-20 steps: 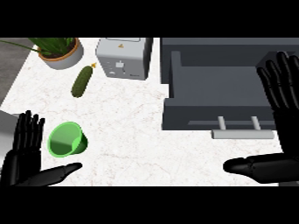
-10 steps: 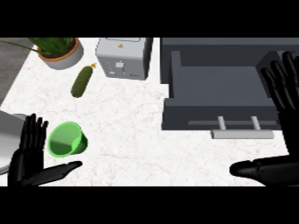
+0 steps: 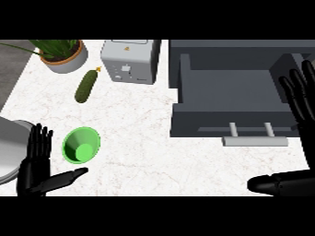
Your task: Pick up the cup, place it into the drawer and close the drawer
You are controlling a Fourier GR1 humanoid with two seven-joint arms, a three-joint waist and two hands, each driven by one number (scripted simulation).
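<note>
The green cup (image 3: 81, 145) stands upright on the white marbled counter (image 3: 153, 138) in the lower left of the frame, its mouth facing up; nothing holds it. Just left of it is the left hand (image 3: 36, 168), fingers straight and pointing toward the top of the frame, thumb spread out to the right beneath the cup (close to its rim, though contact cannot be made out); the hand is unclenched and grips nothing. At the right edge of the frame the right hand (image 3: 310, 115) is likewise spread flat, fingers straight up over the right side of the grey drawer (image 3: 231, 92), thumb lying across the lower right corner; it holds nothing. The drawer stands pulled open in the upper right, its pale handle (image 3: 254, 140) at the near side. Along the top are a potted plant (image 3: 61, 53), a cucumber (image 3: 87, 85) and a toaster (image 3: 130, 60); a grey rounded object (image 3: 0, 147) sits at the left edge.
</note>
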